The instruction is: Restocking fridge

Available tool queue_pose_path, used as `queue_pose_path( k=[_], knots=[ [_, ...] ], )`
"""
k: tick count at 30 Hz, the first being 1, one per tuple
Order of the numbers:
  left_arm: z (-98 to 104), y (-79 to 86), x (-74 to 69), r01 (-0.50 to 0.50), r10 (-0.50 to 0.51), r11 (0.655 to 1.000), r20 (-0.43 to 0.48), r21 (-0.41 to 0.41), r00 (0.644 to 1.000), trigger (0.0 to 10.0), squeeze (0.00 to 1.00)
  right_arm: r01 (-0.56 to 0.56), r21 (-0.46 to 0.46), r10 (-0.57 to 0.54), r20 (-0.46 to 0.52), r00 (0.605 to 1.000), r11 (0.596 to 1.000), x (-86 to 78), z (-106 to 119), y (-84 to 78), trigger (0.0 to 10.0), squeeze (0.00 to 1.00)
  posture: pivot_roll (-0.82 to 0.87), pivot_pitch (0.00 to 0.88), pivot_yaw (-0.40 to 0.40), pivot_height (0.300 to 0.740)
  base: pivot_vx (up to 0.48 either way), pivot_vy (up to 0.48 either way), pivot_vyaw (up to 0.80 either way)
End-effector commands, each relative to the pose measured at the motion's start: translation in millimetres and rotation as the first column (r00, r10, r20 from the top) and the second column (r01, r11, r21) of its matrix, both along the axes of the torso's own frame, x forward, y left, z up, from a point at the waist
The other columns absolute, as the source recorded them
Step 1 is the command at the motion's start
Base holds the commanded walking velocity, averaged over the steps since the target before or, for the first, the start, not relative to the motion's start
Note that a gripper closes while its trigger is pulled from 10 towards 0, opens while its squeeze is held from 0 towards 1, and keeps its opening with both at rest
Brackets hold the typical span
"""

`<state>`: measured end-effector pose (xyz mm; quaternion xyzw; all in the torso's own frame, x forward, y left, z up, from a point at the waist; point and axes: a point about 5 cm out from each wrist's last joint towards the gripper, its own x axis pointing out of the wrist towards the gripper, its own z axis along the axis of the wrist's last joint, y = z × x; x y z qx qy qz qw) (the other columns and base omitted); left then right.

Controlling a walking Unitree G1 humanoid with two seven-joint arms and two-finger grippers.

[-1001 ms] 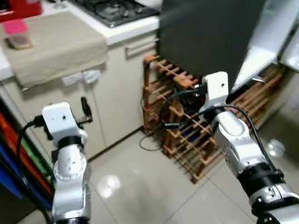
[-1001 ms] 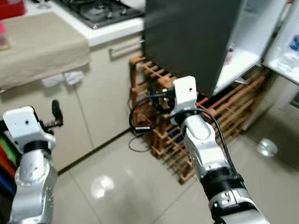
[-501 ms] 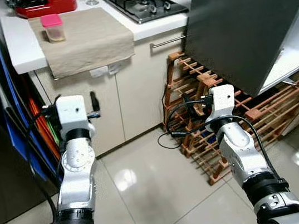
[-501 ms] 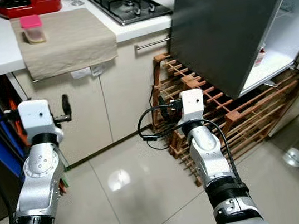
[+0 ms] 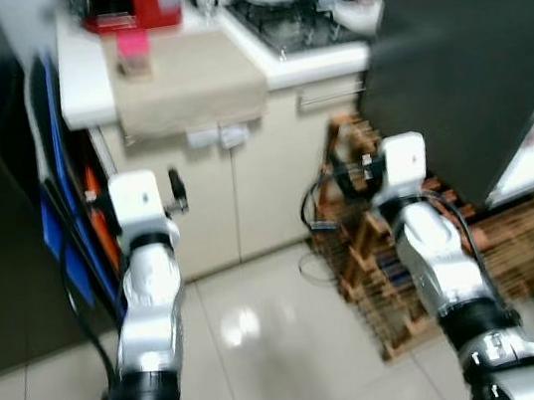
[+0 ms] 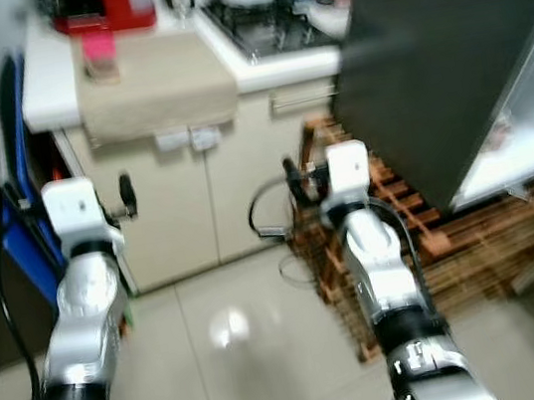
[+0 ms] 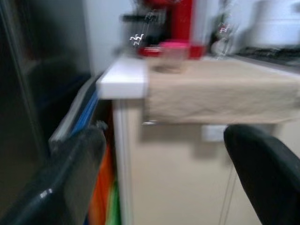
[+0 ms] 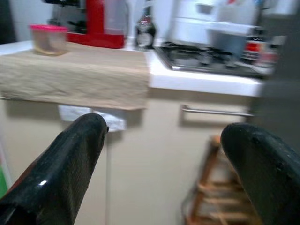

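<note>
left hand (image 7: 164, 173) spread, empty | right hand (image 8: 164, 164) spread | hob (image 8: 206, 56)

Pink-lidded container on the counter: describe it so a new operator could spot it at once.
Find the white counter left of the gas hob; a beige cloth is draped over its front edge. The pink-lidded container sits on the far end of that cloth, just before the red appliance. It is a small clear tub, and its pink lid sets it apart.
</note>
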<state>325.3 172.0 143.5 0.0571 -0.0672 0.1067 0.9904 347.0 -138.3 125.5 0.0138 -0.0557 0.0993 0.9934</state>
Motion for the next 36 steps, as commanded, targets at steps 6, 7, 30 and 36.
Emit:
queue_pose_path(
  k=[6, 7, 30, 36],
  knots=[
    [-3.3, 2.9, 4.1, -0.008, 0.008, 1.000, -0.028, -0.027, 1.000, 10.0, 0.00, 0.006, -0.011, -0.006, -0.008, 1.000, 1.000, -2.0, -3.5, -1.3, 10.0, 0.06, 0.01, 0.000, -0.075, 0.740, 0.081, -0.137, 0.50],
    [-3.3, 3.9, 4.4, 0.001, -0.001, 1.000, -0.027, -0.030, 1.000, 10.0, 0.00, 0.022, -0.013, -0.022, -0.001, 1.000, 1.000, -2.5, -3.4, -2.4, 10.0, 0.04, 0.01, 0.000, -0.073, 0.740, 0.000, 0.000, 0.49],
    [15.7, -1.1, 10.6, 0.100, -0.095, 0.992, 0.057, -0.083, 0.994, 10.0, 0.00, 0.083, 0.005, -0.083, 0.070, 0.994, 0.997, -4.6, 7.1, 1.1, 10.0, 0.00, 0.00, 0.000, -0.043, 0.740, 0.188, 0.000, 0.02],
    [11.5, 1.0, 8.7, 0.093, -0.090, 0.990, 0.041, -0.102, 0.995, 10.0, 0.00, 0.076, 0.009, -0.076, 0.062, 0.995, 0.997, -5.8, 5.7, 2.0, 10.0, 0.00, 0.00, 0.000, -0.045, 0.740, 0.480, 0.000, 0.00]
  ],
)
